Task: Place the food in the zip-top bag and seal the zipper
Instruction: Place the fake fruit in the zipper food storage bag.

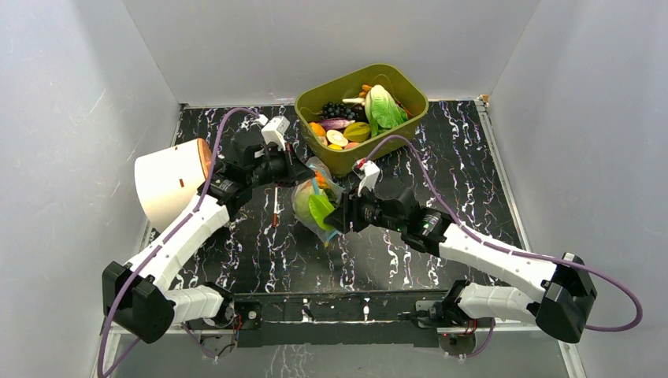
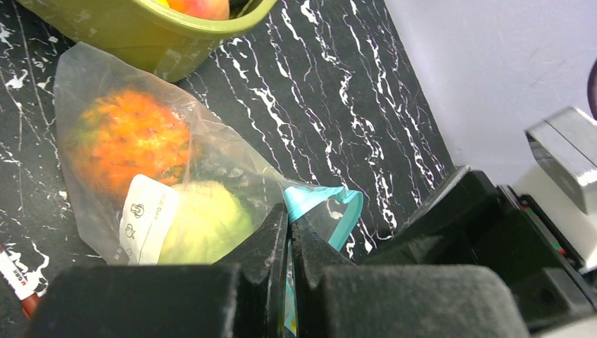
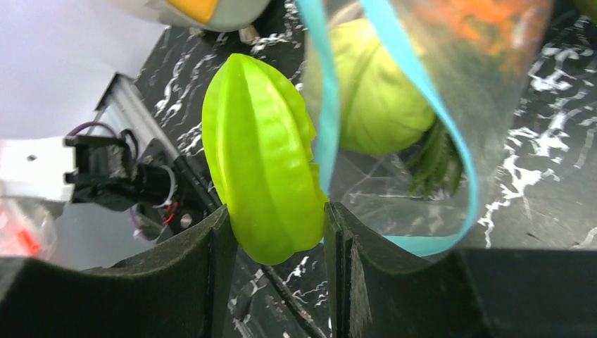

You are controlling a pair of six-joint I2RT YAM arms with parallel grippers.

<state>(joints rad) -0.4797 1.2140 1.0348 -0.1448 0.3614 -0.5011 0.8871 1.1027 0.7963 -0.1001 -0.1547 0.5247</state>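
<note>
The clear zip-top bag lies mid-table with its mouth held open. It holds an orange pineapple and a pale-green cabbage. My left gripper is shut on the light-blue zipper strip at the bag's rim. My right gripper is shut on a bright green star fruit, just outside the bag's open mouth, beside the blue rim. In the top view the star fruit sits at the bag's near edge, with the right gripper to the right of it.
An olive-green tub with several more toy foods stands at the back, just behind the bag. A white and tan lamp-like cone sits at the left. A small red-tipped pen lies on the black marbled table.
</note>
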